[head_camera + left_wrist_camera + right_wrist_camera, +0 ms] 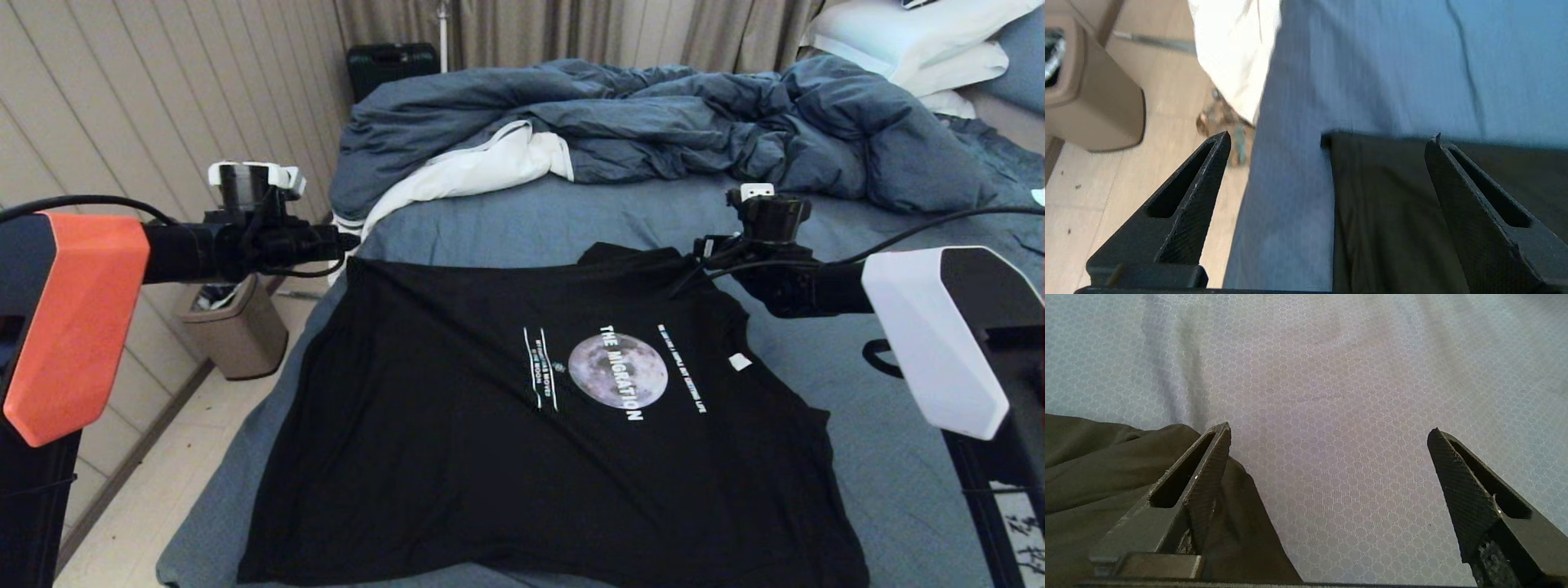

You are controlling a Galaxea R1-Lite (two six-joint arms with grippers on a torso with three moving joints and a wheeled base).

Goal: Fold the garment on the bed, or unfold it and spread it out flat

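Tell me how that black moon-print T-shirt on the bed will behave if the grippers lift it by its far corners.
The black T-shirt lies thin and flat with soft wrinkles, so it will likely droop and hang limp rather than hold its shape. It looks light for its spread. Pushed across the slate-blue sheet, it would probably bunch, as its edge already has beside the open right gripper.

Black T-shirt (522, 425) lies spread flat on bed (882, 457), moon print up, white neck tag twd robot's right. Left gripper (347, 242) at its far-left corner, right gripper (694, 257) at far-right edge; contact unclear. Duvet (653, 122) bunched behind, bin (237, 327) on floor.
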